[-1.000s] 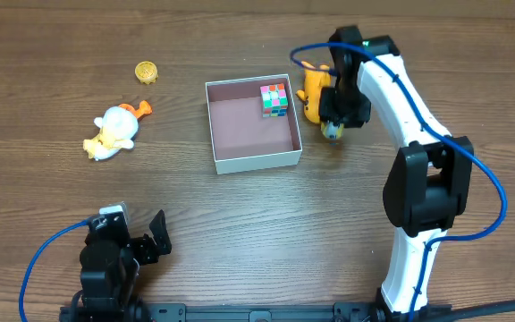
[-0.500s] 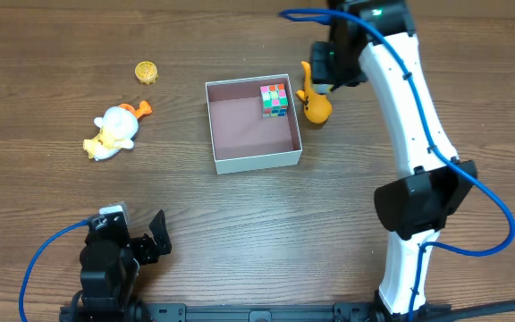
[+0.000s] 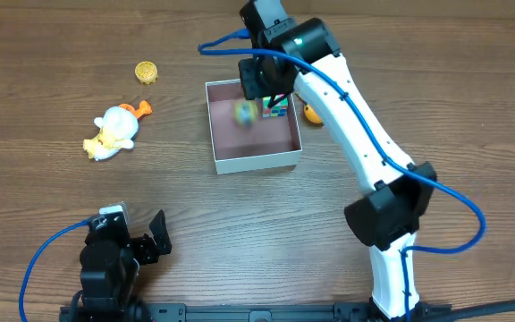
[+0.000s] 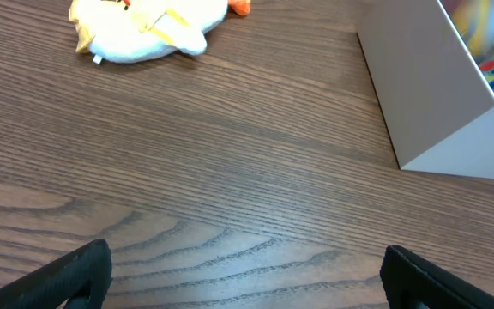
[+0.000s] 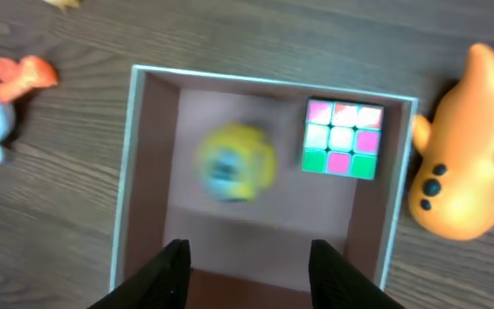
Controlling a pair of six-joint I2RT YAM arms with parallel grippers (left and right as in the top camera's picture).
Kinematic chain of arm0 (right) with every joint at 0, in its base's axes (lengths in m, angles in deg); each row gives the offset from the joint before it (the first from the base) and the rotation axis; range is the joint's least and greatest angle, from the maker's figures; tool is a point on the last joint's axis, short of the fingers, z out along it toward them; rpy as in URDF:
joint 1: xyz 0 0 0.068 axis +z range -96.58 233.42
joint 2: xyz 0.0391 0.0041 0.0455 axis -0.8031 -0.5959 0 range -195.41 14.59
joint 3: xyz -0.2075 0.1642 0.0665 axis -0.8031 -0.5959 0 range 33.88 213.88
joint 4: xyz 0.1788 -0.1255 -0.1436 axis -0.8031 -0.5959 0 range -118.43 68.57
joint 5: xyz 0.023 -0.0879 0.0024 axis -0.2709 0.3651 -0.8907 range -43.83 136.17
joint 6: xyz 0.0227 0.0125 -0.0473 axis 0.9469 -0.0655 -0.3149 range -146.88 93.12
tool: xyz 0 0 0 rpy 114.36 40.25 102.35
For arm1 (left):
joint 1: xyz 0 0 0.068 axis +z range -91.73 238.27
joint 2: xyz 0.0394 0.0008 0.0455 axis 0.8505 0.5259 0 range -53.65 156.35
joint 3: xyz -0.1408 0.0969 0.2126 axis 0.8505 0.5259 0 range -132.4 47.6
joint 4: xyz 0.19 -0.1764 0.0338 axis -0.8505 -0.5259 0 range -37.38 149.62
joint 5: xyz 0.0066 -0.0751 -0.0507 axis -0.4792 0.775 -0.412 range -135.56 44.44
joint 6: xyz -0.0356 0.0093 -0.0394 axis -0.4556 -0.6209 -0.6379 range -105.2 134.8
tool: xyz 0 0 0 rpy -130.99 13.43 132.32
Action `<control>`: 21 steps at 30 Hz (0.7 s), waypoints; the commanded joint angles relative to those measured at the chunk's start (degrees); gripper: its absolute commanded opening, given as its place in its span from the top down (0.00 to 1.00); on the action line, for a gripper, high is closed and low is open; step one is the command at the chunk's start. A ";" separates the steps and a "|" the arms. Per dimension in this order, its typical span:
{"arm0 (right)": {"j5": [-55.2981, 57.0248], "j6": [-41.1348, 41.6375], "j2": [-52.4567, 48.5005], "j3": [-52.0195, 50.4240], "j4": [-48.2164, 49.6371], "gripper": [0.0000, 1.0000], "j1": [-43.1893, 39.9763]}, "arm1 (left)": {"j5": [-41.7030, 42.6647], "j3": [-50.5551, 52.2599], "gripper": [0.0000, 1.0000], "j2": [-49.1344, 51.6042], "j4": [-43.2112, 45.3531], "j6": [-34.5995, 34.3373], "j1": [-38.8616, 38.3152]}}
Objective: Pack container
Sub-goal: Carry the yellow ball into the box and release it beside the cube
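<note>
Swinging left from beside the orange toy point(image 5: 461, 172), the right end effector point(image 5: 251, 275) now hangs over the container point(image 3: 256, 162) at mid-desk point(image 3: 240, 233), its fingers partly open and holding nothing. A blurred round yellow toy point(image 5: 235, 162) shows inside the box, near the Rubik's cube point(image 5: 342, 138) in the far right corner. The left end effector point(image 4: 247, 279) is wide open, well apart from the container.

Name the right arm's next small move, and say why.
Probably lift the right gripper and swing it toward the orange toy, which sits just outside the container wall. Its fingers are apart, and the blurred yellow toy is already inside near the cube, so this release looks done.
</note>
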 commanded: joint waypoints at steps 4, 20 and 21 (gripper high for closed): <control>-0.72 -0.07 -7.39 -0.96 1.79 0.54 0.17 | 0.35 0.57 0.00 -0.48 0.11 1.11 0.39; -2.16 -1.42 -7.54 -1.09 1.70 0.54 0.96 | 0.35 0.57 0.00 -0.48 0.11 1.09 0.39; -2.34 -1.53 -7.54 -1.51 2.49 0.54 1.16 | 0.35 0.57 0.00 -0.48 0.11 1.11 0.39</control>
